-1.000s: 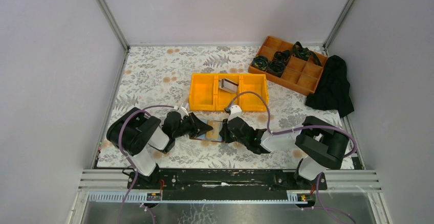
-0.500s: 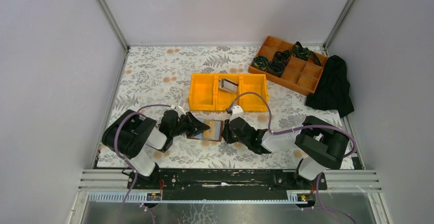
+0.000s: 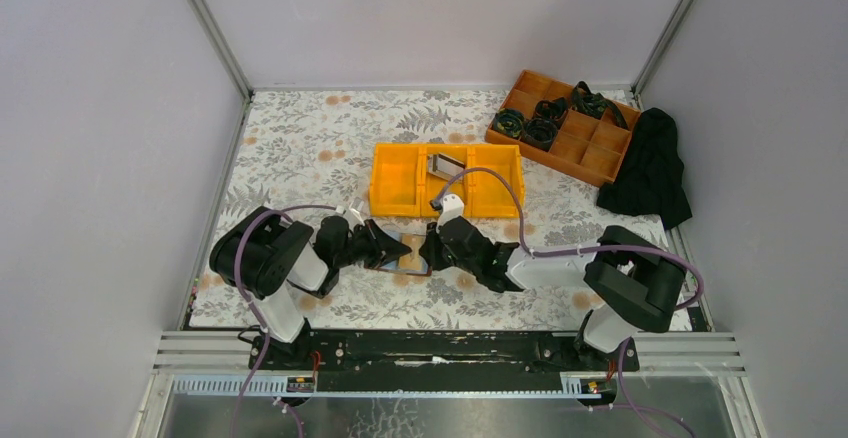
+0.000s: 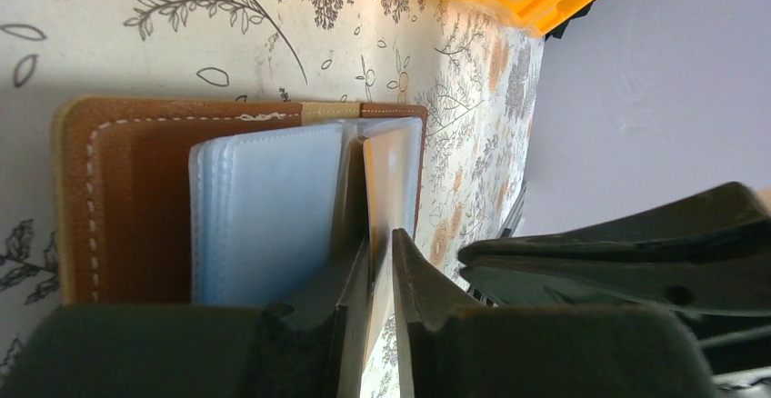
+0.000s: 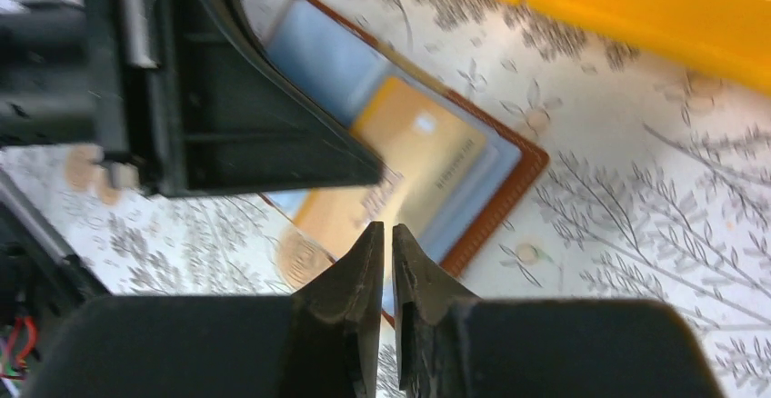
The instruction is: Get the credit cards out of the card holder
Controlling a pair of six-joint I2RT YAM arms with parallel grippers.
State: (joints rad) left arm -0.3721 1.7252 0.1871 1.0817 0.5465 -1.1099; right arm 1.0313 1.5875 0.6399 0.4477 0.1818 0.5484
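Observation:
The brown card holder lies open on the flowered table between my two grippers. In the left wrist view its clear sleeves fan out over the brown leather. My left gripper is slightly open around the edge of one raised sleeve, which holds a tan credit card. The right wrist view shows that credit card face-on in its sleeve. My right gripper is shut with a hairline gap. Its tips are by the card's near end, and I see nothing between them.
A yellow three-part bin stands just behind the holder, with a grey card in its middle part. At the back right are a brown divided tray with black rolls and a black cloth. Walls close in both sides.
My right gripper has moved left and a little away from me, closing in on the holder. My left gripper has stayed slightly open and shifted only slightly.

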